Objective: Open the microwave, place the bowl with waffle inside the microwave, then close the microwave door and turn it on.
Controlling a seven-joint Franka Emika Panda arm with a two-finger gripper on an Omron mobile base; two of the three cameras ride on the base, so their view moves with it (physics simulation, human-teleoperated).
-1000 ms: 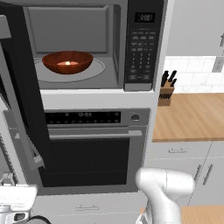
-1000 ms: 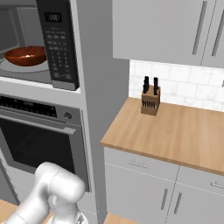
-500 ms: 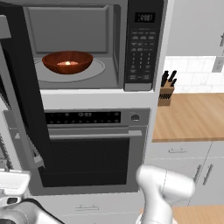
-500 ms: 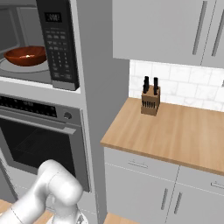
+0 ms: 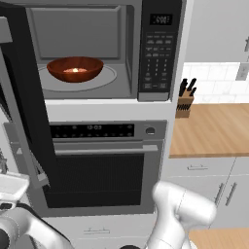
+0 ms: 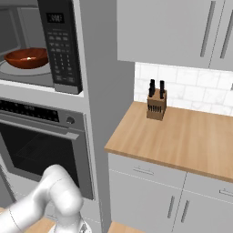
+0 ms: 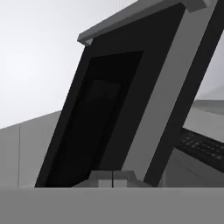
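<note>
Sitting on the turntable, glossy reddish-brown bowl with waffle (image 5: pixel 75 69); jaws pressed together.

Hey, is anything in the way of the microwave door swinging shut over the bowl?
Nothing visible blocks it. The bowl with waffle sits well inside the microwave, behind the front edge. The microwave door stands wide open at the left.

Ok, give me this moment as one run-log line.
phase: close door pending | bowl with waffle: inside microwave on turntable | microwave door: open, swung left | gripper: shut, empty, facing door
</note>
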